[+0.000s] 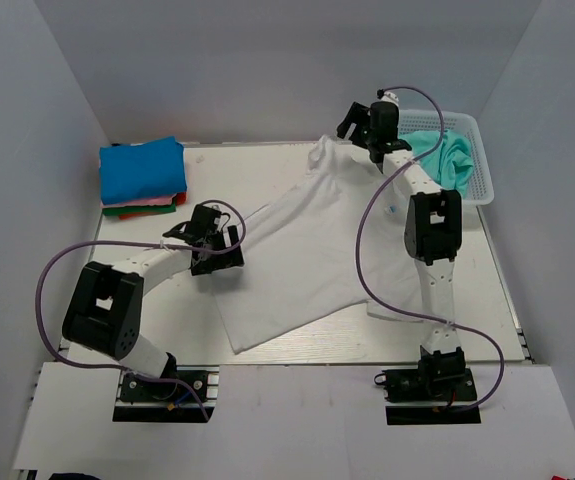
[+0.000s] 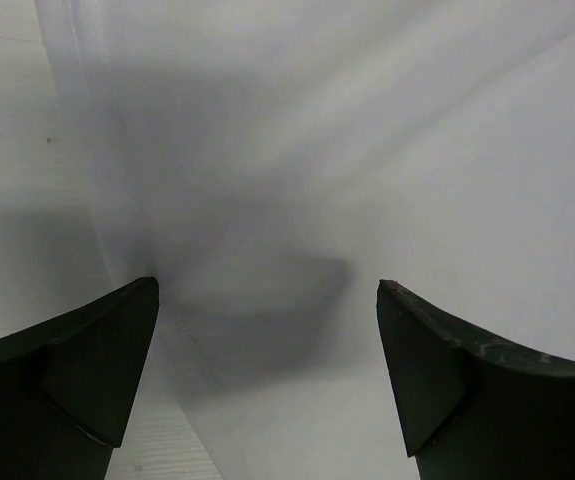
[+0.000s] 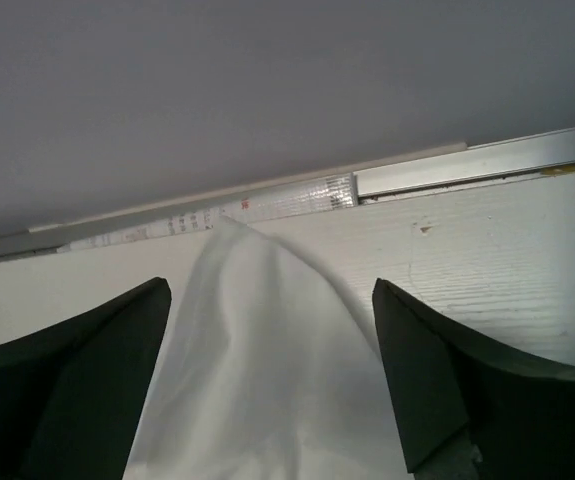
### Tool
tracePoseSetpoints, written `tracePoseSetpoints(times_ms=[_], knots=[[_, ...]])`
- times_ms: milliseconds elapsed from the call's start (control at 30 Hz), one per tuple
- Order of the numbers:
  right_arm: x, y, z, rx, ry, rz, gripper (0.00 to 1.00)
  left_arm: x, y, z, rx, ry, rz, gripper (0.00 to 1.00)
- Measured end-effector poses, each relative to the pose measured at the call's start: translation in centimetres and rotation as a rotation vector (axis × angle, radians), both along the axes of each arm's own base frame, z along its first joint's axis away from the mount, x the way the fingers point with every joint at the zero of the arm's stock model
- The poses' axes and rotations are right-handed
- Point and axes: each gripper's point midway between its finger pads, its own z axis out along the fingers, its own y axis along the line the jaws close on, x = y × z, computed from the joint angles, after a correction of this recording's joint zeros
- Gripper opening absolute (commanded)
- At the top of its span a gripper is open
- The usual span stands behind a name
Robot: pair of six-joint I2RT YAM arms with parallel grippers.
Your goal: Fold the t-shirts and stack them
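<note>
A white t-shirt (image 1: pixel 302 250) lies spread across the middle of the table, with one corner drawn toward the back (image 1: pixel 325 152). My left gripper (image 1: pixel 217 245) hangs open over the shirt's left edge. In the left wrist view its fingers (image 2: pixel 97 360) stand wide apart above the white t-shirt (image 2: pixel 367 180). My right gripper (image 1: pixel 365 140) is at the shirt's far corner, open. A raised peak of the white t-shirt (image 3: pixel 257 340) sits beyond its fingertips (image 3: pixel 437 370) without being pinched. Folded t-shirts are stacked at the back left, blue (image 1: pixel 142 168) on top.
A white lattice basket (image 1: pixel 482 165) at the back right holds a crumpled teal t-shirt (image 1: pixel 447 152). Pink, red and green edges (image 1: pixel 142 206) show under the blue shirt. Grey walls close in the table; a metal rail (image 3: pixel 487 165) runs along its back edge.
</note>
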Motion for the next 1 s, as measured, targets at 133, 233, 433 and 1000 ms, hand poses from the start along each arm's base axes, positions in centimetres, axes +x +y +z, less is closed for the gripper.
tracePoseSetpoints(times_ms=[133,233,433,1000], knots=[[-1.9,0.3,-0.7,-0.038,0.001,0.064,0.90,0.7,0.1,0.8,0.014,-0.006,0.004,1.00],[-5.0,1.0,-0.2,-0.079,0.028,0.133,0.90,1.9,-0.2,2.2,0.015,-0.040,0.006,1.00],[-12.9,1.7,3.7,-0.121,0.014,0.229,0.90,6.8,-0.2,6.5,0.029,-0.161,0.068,1.00],[-24.4,-1.7,-7.2,-0.138,0.422,0.190,0.90,11.2,2.9,2.3,0.295,-0.052,0.159,0.73]])
